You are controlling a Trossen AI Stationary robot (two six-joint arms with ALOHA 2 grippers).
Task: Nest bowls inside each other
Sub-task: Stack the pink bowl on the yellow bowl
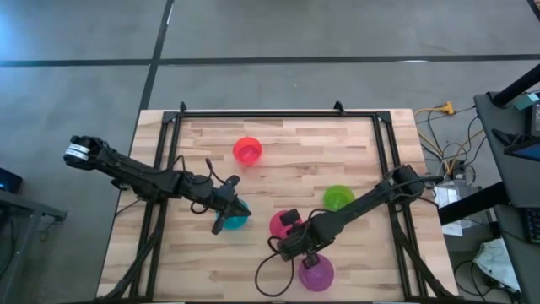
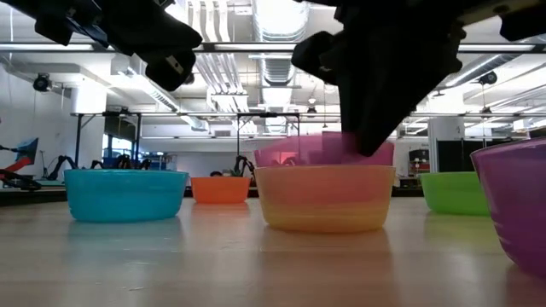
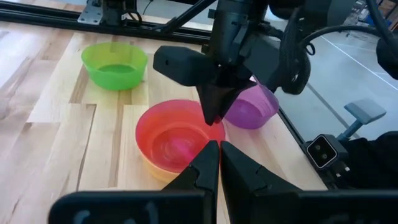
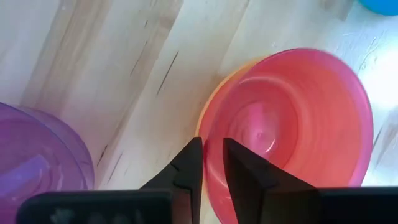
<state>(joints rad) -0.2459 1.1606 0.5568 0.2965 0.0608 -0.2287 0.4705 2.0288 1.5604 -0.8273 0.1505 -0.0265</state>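
Right end effector pinches the rim of the pink bowl, which sits mouth-up inside the yellow bowl.

Its fingers are almost closed, one on each side of the pink wall, near the middle of the surface. The left end effector hovers with fingers nearly together, holding nothing, over the blue bowl. All bowls stand upright, mouths up (round, so no long axis): purple bowl just beside the pink one, green bowl near it, red bowl well apart, farther back.
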